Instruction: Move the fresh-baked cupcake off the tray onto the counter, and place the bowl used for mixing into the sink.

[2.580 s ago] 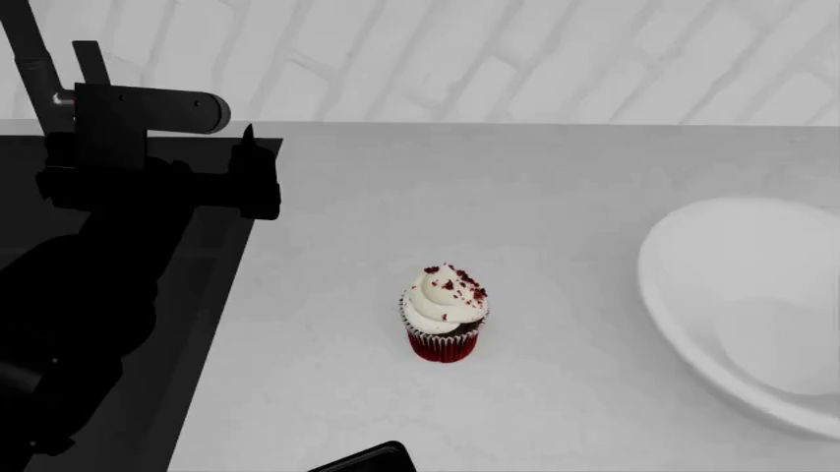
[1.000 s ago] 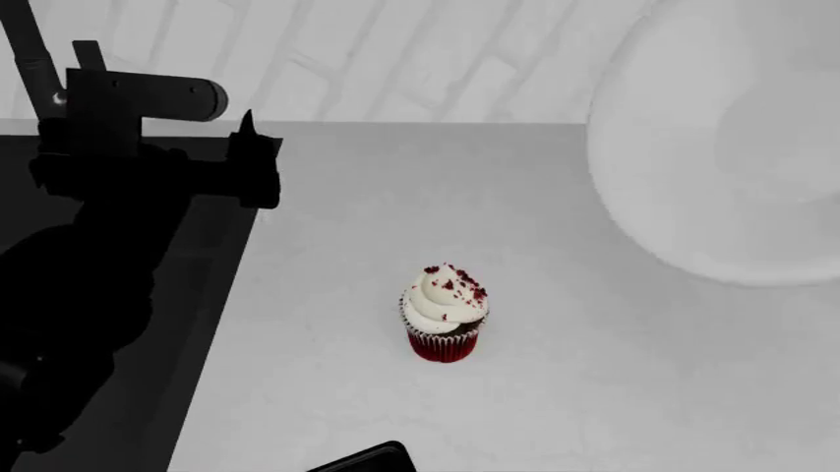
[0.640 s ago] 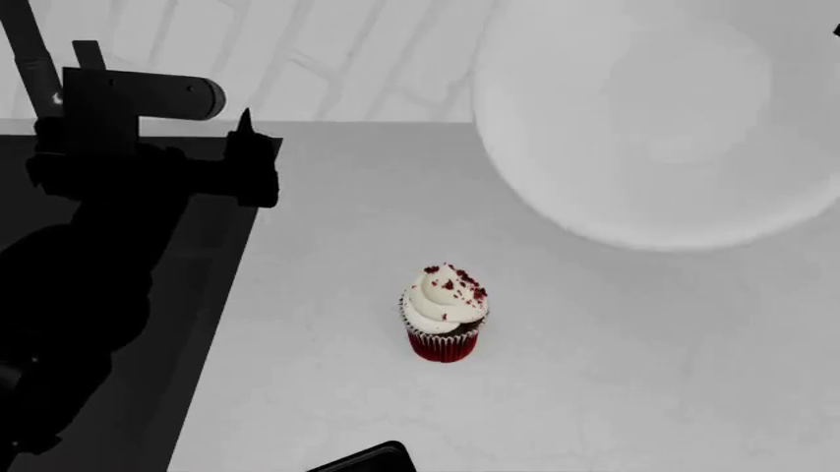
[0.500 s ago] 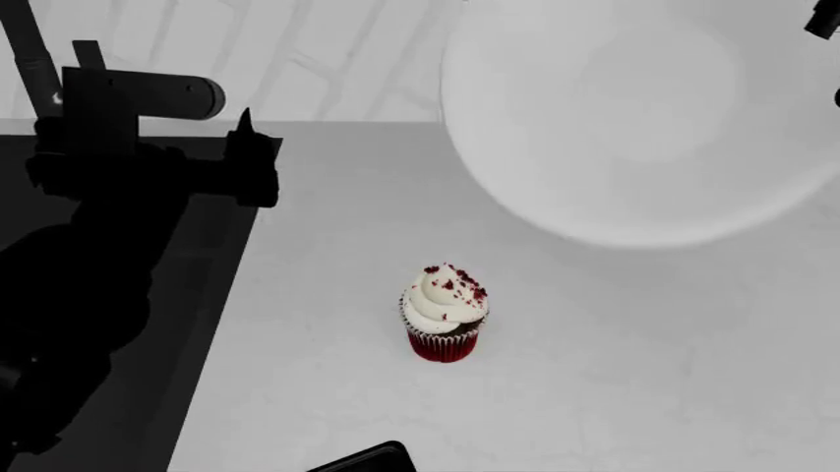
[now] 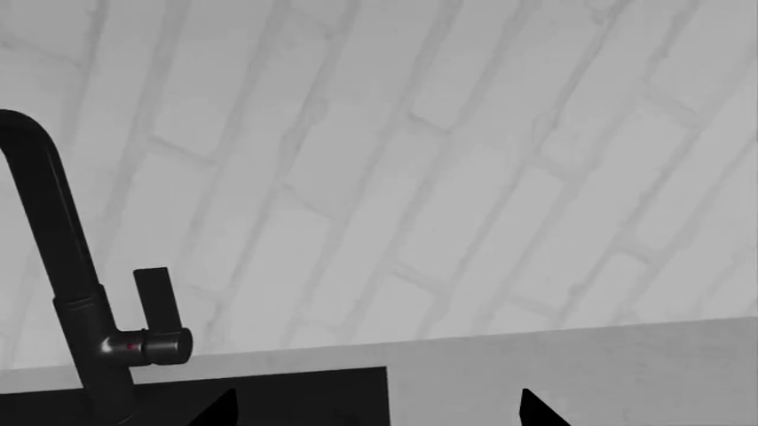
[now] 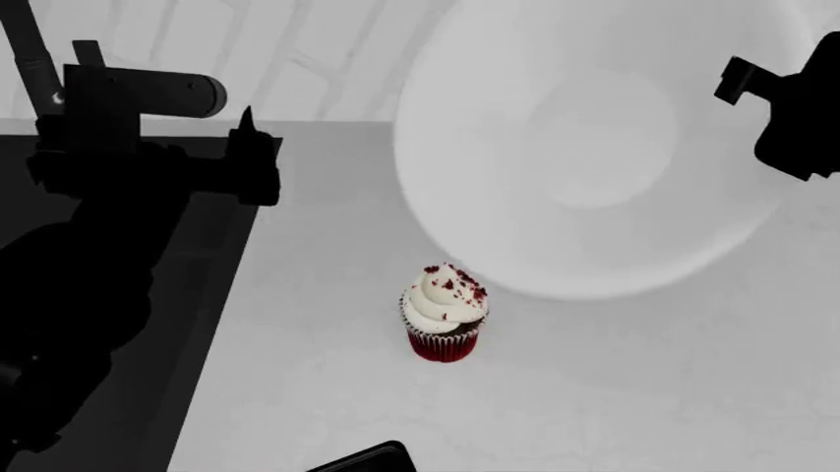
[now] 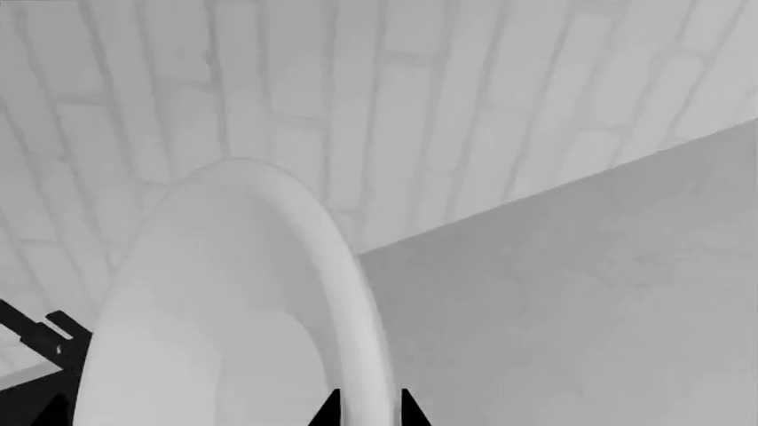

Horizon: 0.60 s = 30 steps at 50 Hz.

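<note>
The cupcake, white frosting over a red wrapper, stands upright on the grey-white counter. Only a black corner of the tray shows at the bottom edge, apart from the cupcake. The big white bowl hangs in the air above the counter, tilted on edge, behind and right of the cupcake. My right gripper is shut on its rim; in the right wrist view its tips pinch the bowl edge. My left gripper hovers open over the sink's right edge, holding nothing.
The black sink lies at the left, mostly hidden by my left arm in the head view. Its dark faucet with side lever rises at the back. A white brick wall closes off the counter's far side.
The bowl has been lifted from the counter at the right and carried up and leftward. My right gripper has come into the head view. The cupcake and left arm stayed put.
</note>
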Available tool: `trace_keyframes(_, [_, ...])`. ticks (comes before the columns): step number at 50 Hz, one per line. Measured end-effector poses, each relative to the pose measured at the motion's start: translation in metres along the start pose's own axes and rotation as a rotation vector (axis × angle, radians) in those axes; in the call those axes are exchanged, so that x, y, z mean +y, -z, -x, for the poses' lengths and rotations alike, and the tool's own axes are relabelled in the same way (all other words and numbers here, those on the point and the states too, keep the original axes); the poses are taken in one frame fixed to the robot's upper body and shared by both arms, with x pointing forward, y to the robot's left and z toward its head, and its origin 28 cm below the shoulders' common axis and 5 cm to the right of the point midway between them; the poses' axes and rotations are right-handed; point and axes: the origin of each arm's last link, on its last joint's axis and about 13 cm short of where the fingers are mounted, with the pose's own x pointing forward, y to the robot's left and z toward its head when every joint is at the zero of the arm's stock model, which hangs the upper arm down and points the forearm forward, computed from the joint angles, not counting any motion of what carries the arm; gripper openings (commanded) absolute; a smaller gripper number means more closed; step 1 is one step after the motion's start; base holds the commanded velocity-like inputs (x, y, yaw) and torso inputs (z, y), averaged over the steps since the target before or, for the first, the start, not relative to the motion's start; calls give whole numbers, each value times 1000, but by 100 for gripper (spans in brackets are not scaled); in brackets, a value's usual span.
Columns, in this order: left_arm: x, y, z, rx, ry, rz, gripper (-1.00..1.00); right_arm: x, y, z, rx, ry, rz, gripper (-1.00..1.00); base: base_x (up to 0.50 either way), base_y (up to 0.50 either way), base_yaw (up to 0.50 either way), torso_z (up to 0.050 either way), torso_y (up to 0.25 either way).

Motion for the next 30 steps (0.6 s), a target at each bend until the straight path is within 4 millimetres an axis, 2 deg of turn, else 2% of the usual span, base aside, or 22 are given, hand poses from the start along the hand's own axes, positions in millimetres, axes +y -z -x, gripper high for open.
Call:
trace_keyframes(20, [0, 0, 0, 0, 1, 0, 100, 1, 3, 0, 4, 1, 11, -100, 0, 0, 0, 0, 0])
trace_keyframes(30, [0, -2, 0, -4, 1, -2, 100, 3, 3, 4, 47, -26, -44, -100, 0, 0, 0, 0, 0])
